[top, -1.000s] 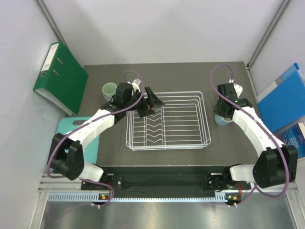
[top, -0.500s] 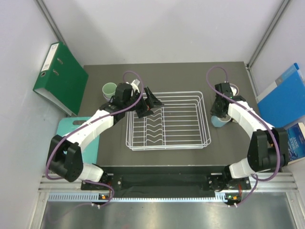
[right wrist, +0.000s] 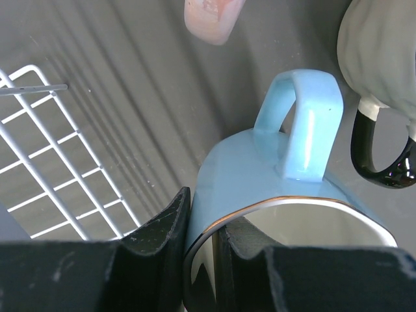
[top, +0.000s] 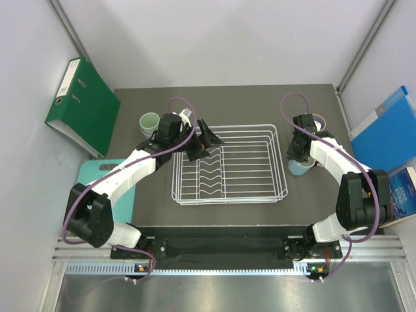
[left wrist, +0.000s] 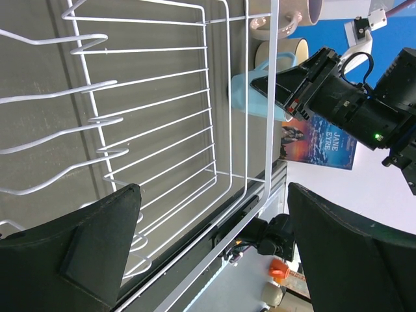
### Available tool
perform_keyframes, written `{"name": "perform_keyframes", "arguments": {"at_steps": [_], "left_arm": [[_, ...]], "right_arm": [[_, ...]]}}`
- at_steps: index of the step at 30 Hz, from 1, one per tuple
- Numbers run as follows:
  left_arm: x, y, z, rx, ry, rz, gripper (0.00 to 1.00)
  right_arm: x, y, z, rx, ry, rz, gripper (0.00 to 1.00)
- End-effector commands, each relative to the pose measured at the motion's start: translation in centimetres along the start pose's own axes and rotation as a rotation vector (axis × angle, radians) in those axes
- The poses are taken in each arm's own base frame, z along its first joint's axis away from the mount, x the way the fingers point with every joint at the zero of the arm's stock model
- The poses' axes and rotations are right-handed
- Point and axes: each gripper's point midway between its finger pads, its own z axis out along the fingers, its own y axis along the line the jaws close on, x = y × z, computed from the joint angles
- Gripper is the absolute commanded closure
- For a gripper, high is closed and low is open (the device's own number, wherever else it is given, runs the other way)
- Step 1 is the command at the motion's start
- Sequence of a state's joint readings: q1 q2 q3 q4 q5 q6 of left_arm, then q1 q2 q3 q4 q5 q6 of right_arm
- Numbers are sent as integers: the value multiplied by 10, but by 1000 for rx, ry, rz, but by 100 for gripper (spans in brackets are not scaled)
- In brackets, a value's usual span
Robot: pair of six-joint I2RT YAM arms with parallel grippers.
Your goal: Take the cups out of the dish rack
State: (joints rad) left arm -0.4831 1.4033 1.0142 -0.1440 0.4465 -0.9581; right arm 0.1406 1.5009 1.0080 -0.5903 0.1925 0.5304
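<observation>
- I see no cup inside the dish rack (top: 227, 202); unloading looks nearly done.
- Right gripper (right wrist: 203, 227) is clamped on the light blue cup (right wrist: 260, 162) at its rim, just right of the rack; release remains.
- Left gripper (left wrist: 213, 192) has its jaws apart and empty, over the rack.
- Mint cup (top: 150, 121) sits outside, to the left.

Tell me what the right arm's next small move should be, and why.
Probably open the right gripper. It pinches the rim of the light blue cup, and that cup already seems to sit outside the dish rack, beside other cups.
</observation>
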Motion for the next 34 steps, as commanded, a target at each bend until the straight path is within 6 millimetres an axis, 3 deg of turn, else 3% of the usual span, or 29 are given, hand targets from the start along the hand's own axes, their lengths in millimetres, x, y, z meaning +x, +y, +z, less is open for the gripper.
{"name": "perform_keyframes", "arguments": {"at_steps": [1, 3, 4, 7, 12, 15, 17, 21, 24, 25, 26, 34], "left_arm": [[0, -3, 3, 5, -3, 15, 1], [-1, -4, 3, 6, -6, 23, 1], [-1, -4, 3, 6, -6, 25, 1], [-1, -3, 4, 0, 0, 34, 1], [-1, -1, 5, -11, 0, 44, 1], [-2, 3, 6, -40, 6, 64, 1], [-8, 5, 5, -76, -5, 105, 1], [-10, 28, 7, -239, 7, 190, 1], [-12, 45, 4, -408, 1, 300, 1], [-6, 43, 2, -445, 15, 337, 1], [-14, 52, 0, -514, -21, 394, 1], [-4, 32, -3, -548, -54, 530, 1]], "right_arm": [[-23, 10, -8, -46, -67, 14, 84], [-28, 13, -15, -66, -86, 19, 76], [-32, 16, -22, -85, -100, 24, 64], [-41, 29, -44, -135, -132, 28, 47], [-58, 53, -84, -210, -209, 30, 32], [-70, 65, -116, -276, -280, 36, 26], [-83, 72, -147, -342, -368, 42, 23], [-90, 85, -204, -465, -516, 7, 4], [-88, 88, -231, -494, -603, -44, 0], [-86, 87, -234, -491, -619, -55, 0], [-85, 87, -239, -487, -643, -83, 0], [-77, 92, -276, -518, -771, -157, 0]]}}
